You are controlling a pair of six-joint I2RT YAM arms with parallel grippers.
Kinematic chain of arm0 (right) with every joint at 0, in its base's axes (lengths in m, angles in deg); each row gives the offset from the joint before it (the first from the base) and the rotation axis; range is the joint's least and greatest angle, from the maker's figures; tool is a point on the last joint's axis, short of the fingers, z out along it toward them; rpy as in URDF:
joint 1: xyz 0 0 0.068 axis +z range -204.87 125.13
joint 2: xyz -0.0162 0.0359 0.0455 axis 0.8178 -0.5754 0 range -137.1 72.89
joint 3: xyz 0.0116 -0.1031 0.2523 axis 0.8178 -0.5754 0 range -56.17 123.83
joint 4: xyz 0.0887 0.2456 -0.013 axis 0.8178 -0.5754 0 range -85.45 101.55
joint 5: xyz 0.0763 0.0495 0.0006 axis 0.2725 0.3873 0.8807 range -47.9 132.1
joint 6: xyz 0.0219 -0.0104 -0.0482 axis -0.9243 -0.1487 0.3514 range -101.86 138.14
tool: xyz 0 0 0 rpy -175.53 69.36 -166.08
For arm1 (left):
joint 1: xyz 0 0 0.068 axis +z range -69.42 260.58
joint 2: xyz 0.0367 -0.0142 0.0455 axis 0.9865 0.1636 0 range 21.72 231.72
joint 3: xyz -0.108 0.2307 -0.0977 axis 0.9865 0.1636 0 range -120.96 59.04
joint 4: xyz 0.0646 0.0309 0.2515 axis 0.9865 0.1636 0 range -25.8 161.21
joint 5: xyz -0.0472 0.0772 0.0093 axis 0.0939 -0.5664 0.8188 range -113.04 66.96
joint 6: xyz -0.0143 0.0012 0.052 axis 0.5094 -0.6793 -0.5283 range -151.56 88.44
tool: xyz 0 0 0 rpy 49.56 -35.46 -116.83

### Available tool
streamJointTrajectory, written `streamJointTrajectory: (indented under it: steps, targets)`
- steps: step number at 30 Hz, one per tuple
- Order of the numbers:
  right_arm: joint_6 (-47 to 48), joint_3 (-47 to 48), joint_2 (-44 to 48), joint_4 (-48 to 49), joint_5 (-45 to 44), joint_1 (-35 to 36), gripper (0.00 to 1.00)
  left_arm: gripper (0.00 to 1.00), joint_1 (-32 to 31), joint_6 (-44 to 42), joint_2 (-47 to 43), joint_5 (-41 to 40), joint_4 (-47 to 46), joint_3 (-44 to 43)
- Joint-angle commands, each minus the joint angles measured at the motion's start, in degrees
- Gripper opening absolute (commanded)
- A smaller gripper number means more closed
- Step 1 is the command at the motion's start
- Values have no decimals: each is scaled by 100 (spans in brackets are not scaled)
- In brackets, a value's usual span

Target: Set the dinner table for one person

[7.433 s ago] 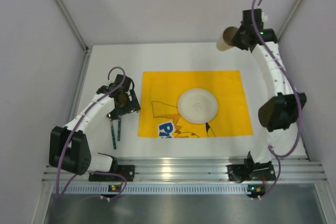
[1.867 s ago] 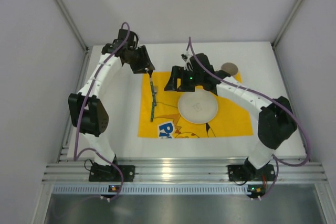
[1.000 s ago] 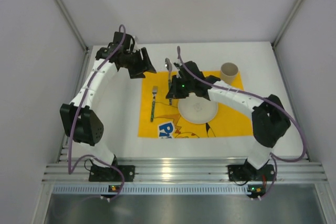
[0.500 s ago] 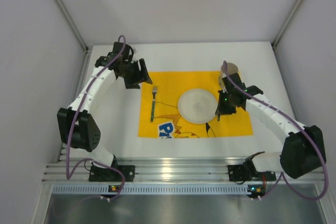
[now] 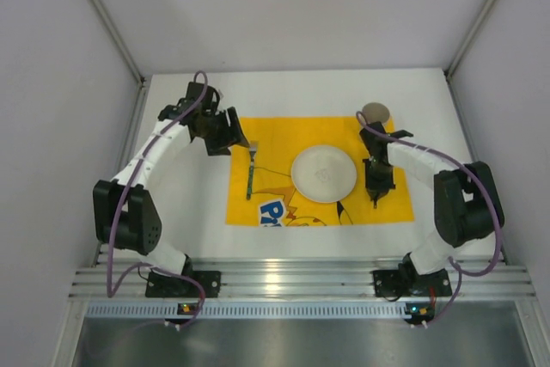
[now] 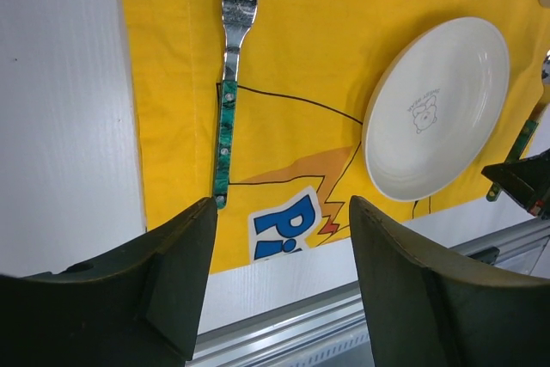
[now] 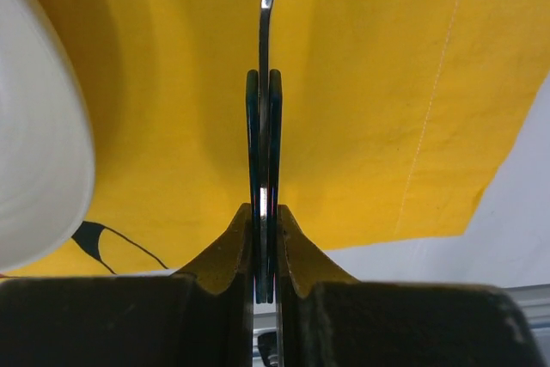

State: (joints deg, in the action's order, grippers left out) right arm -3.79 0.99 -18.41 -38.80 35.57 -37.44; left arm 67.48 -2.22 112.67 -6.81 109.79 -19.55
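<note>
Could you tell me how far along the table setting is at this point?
Done: the plate sits in the middle of the placemat, the fork lies to its left, and the cup stands at the placemat's far right corner. In hand: the right gripper is shut on a utensil just right of the plate. The left gripper is open, holding nothing. Left: laying that utensil down and releasing it.

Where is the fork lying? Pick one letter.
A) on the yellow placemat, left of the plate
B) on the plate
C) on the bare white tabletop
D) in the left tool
A: the fork lies flat on the yellow placemat, left of and apart from the plate, while the left tool is open and holds nothing.
</note>
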Motion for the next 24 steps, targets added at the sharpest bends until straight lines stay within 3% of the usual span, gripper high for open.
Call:
streamJointTrajectory:
  steps: [1, 7, 9, 10, 13, 20, 24]
  targets:
    - [233, 304, -115, 95, -147, -47, 0, 68, 27, 159, -456, 30, -497, 246]
    - [251, 304, -282, 122, -612, -47, 3, 68, 27, 186, -605, -32, -551, 484]
    - [225, 313, -274, 113, -727, -56, 34, 68, 36, 168, -605, -58, -550, 476]
    - [198, 321, -256, 104, -806, -56, 59, 68, 36, 160, -597, -50, -533, 450]
    - [146, 365, -151, 34, -982, -56, 83, 68, 36, 133, -553, -50, -533, 380]
    - [66, 804, 657, -580, -904, 76, 83, 68, 27, 28, -439, -93, -366, 63]
    - [93, 1173, 1579, -626, -107, 383, 83, 70, 27, -148, -526, -330, -76, -34]
